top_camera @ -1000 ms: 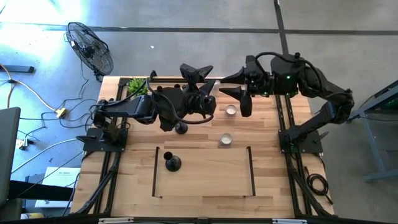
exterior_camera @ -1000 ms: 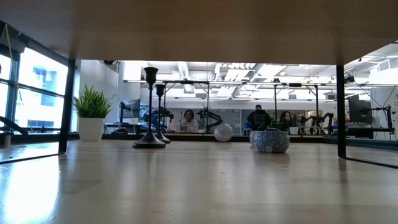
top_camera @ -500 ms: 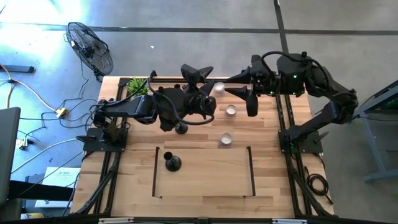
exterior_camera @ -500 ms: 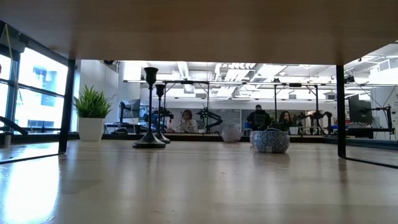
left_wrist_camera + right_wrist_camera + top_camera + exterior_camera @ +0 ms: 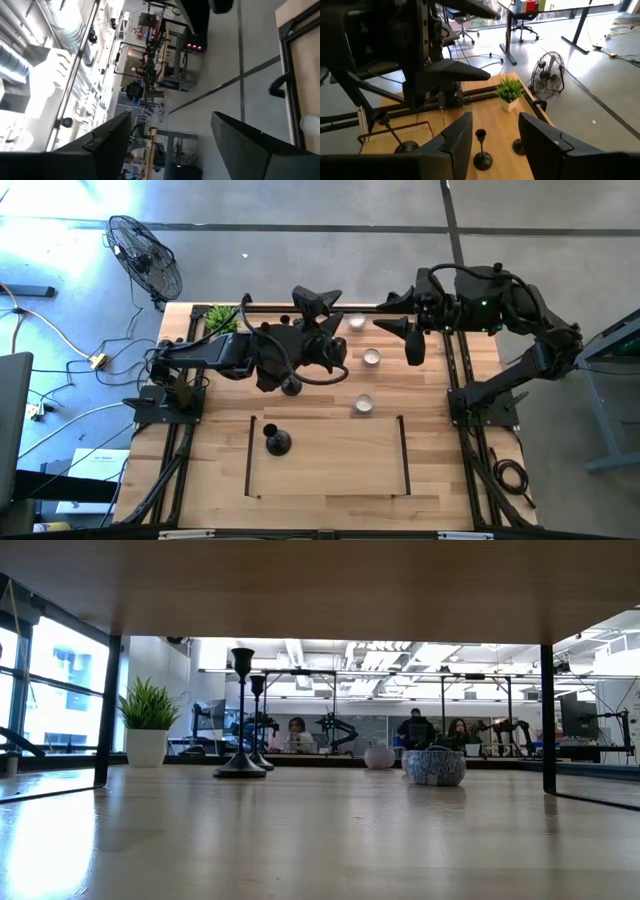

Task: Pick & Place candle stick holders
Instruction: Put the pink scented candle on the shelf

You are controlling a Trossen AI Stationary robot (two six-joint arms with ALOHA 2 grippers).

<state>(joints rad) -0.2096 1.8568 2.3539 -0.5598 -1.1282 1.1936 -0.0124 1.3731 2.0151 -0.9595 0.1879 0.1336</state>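
Observation:
Three black candle stick holders stand upright on their round bases. One [image 5: 277,442] is inside the marked rectangle near the front edge. Another [image 5: 291,385] stands mid-table beside my left arm. The third [image 5: 518,146], near the far edge, shows only its base past my right finger. The low view shows two of them [image 5: 240,710] [image 5: 258,722]. My left gripper [image 5: 318,296] is open and level, high over the far middle of the table, holding nothing [image 5: 170,145]. My right gripper [image 5: 396,340] is open and raised over the far right, also holding nothing [image 5: 496,135].
Three small white cups [image 5: 353,321] [image 5: 371,357] [image 5: 363,404] sit right of centre. A patterned bowl [image 5: 433,766] shows in the low view. A green potted plant [image 5: 222,321] stands at the far left corner, and a fan [image 5: 145,258] on the floor beyond it. Bare wood [image 5: 330,470] lies inside the rectangle.
My right gripper has drawn back toward the table's right edge, staying open and raised. The white cup at the far edge has come into view from under it. The candle stick holders have not moved.

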